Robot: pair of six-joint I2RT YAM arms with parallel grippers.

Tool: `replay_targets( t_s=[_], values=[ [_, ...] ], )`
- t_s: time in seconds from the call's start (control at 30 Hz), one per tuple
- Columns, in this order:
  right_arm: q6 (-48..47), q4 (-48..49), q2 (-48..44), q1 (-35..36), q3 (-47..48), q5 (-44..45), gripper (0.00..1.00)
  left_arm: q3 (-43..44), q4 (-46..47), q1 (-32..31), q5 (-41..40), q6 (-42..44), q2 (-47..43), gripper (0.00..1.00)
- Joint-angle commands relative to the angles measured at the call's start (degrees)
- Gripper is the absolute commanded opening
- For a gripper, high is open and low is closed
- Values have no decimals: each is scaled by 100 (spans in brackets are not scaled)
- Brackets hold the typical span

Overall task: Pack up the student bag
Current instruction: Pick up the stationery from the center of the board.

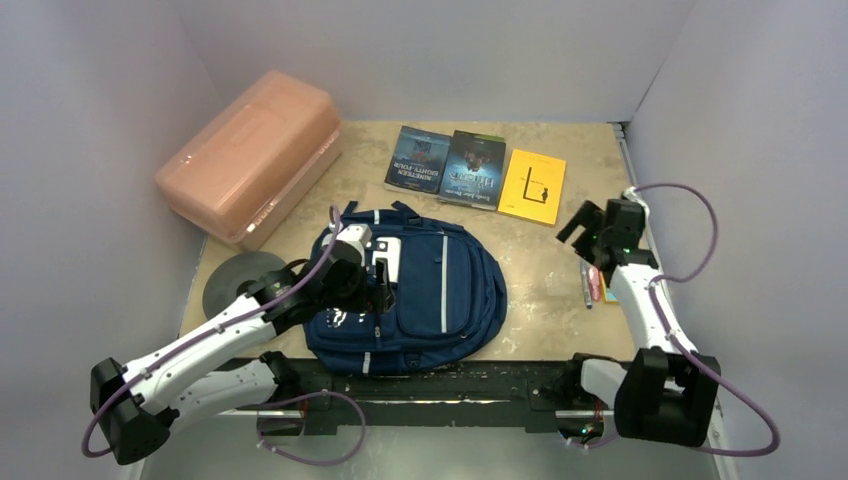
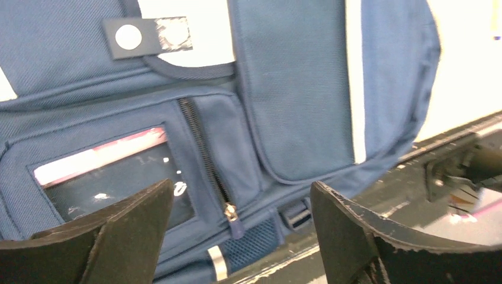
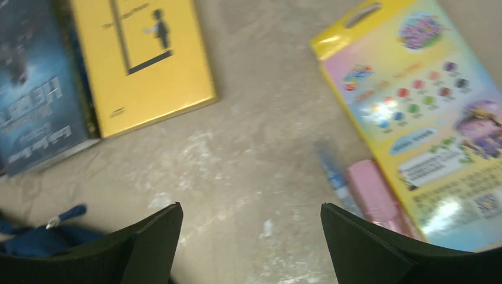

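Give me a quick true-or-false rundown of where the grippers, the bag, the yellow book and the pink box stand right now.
1. The left gripper and the right gripper are both open and hold nothing. True.
2. The yellow book is packed inside the student bag. False: it lies on the table beyond the bag.
3. The left gripper is above the student bag. True.
4. The salmon-pink box stands at the table's right edge. False: it is at the far left.
5. The right gripper is over the bag. False: it is over bare table, between the yellow book and a colourful pack.
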Motion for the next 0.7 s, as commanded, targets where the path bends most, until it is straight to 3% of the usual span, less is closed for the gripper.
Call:
replay_targets(
  t_s=[0.0,0.13,0.37,0.67],
  values=[
    [303,-20,215,-1106,-220,-433,89,490,65,-27,520,411,-353,88],
    [464,-21,332,-1563,-371,-481,86,654,6,-28,902,647,-584,91],
    [588,-179,224,-1586,-536,88,86,784,-89,-22,1259,1013,-895,92],
    [850,-69,361,-1595,-853,-13,87,707,-79,-27,1509,1051,-1197,93]
  ],
)
